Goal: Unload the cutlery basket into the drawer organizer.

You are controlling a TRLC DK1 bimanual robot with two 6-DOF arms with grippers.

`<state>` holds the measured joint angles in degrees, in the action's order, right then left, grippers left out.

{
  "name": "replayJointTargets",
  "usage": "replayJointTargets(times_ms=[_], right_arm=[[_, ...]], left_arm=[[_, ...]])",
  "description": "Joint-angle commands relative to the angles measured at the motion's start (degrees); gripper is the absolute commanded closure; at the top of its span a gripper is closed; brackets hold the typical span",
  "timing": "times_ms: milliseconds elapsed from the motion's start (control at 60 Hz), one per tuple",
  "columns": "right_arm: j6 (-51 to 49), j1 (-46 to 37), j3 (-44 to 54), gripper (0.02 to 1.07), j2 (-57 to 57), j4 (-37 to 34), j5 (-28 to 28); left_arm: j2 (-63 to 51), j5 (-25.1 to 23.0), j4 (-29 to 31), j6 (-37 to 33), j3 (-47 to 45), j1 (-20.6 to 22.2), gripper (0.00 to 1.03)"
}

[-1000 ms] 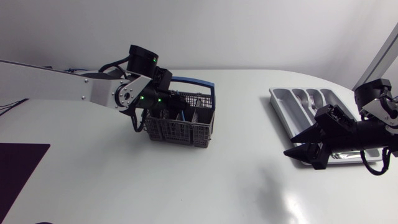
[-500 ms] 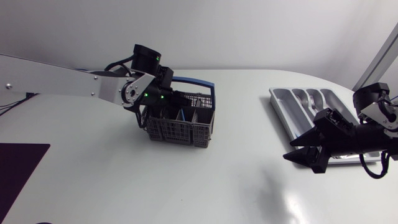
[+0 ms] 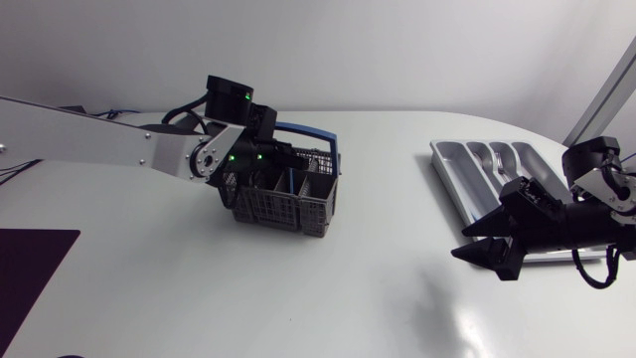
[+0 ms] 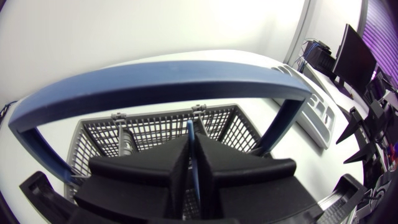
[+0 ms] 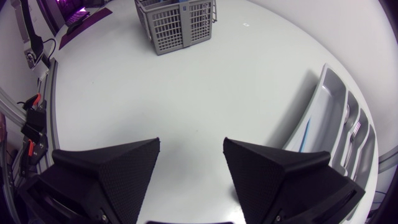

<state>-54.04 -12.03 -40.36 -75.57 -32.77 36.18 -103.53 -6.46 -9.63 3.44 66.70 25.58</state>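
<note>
The grey mesh cutlery basket [image 3: 288, 204] with a blue arched handle [image 3: 310, 131] stands left of the table's middle. My left gripper [image 3: 268, 164] reaches down into it under the arch. In the left wrist view its fingers [image 4: 194, 142] are pressed together on a thin blue cutlery handle [image 4: 189, 127] standing upright in the basket [image 4: 99, 134]. The grey drawer organizer [image 3: 449, 164] lies at the right. My right gripper [image 3: 487, 254] hovers open and empty by the organizer's front end, and the right wrist view shows its fingers [image 5: 189, 165] wide apart above bare table.
The organizer [image 5: 326, 93] holds a fork [image 5: 354, 132] and a blue-handled piece [image 5: 306, 134] in its slots. A dark purple mat [image 3: 25, 268] lies at the table's front left corner. White tabletop stretches between the basket [image 5: 180, 25] and the organizer.
My left gripper has shut on the blue handle inside the basket, and the basket has shifted slightly left. The right gripper has barely moved.
</note>
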Motion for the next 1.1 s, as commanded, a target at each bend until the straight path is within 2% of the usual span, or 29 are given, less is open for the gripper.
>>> replayJointTargets(times_ms=[0,100,233,350,433,533,833,1000,1083], right_arm=[[-0.6,0.3,1.4,0.32,-0.5,0.1,0.1],[-0.7,0.3,1.8,0.32,0.0,0.0,0.1],[-0.7,0.3,2.1,0.32,0.3,0.0,0.2],[-0.7,0.3,2.5,0.32,1.0,-0.2,0.2],[-0.7,0.4,2.7,0.32,1.3,-0.4,0.2],[-0.6,0.8,2.8,0.32,1.8,-0.6,0.2],[2.1,3.4,2.8,0.32,6.8,-0.7,0.2],[5.1,4.9,1.2,0.32,10.8,-0.5,0.2],[7.7,6.8,0.0,0.32,13.3,-0.4,0.2]], left_arm=[[1.9,0.5,-1.2,-0.5,-4.1,0.1,0.98],[4.3,0.6,-4.2,-0.8,-7.4,1.0,0.98],[7.4,2.9,-9.1,-2.2,-11.9,2.3,0.97],[11.0,4.8,-15.4,-4.8,-18.0,3.6,0.97],[14.1,7.1,-22.7,-6.9,-23.1,5.1,0.97],[16.2,8.4,-25.5,-8.3,-24.5,6.1,0.97],[22.9,9.3,-24.6,-9.8,-20.6,7.0,0.97],[26.7,9.2,-16.9,-8.5,-15.7,7.1,0.97],[27.9,7.2,-10.0,-6.3,-11.2,6.8,0.97]])
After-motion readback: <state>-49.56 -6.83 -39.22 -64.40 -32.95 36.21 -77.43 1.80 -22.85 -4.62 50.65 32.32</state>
